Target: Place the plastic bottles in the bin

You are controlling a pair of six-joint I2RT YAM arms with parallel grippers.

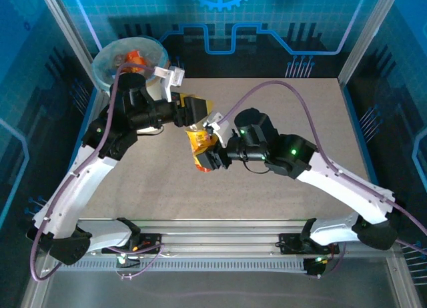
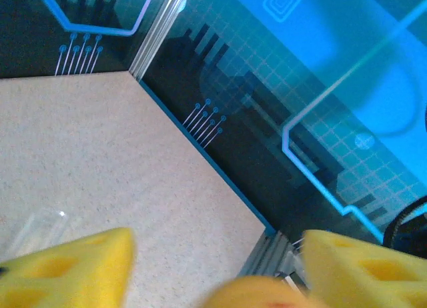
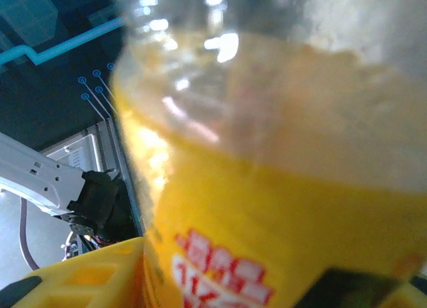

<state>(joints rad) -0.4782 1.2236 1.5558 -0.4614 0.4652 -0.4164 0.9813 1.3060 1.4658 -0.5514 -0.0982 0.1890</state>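
A crushed plastic bottle [image 1: 199, 147] with a yellow-orange label hangs above the middle of the table, and my right gripper [image 1: 212, 155] is shut on it from the right. In the right wrist view that bottle [image 3: 280, 188] looms close and blurred, with a yellow finger [image 3: 87, 281] against its lower left side. My left gripper [image 1: 200, 118] sits just behind the bottle's upper end. Its yellow fingers [image 2: 73, 268] stand apart with the bottle's yellow end [image 2: 267, 295] between them. The bin [image 1: 100, 71] stands at the far left corner with an orange bottle [image 1: 133, 57] inside.
The tan table top [image 1: 287, 121] stretches to the right and towards the front. Blue panel walls and metal posts [image 1: 363, 35] enclose the table. My left arm's forearm [image 1: 127, 115] lies close beside the bin.
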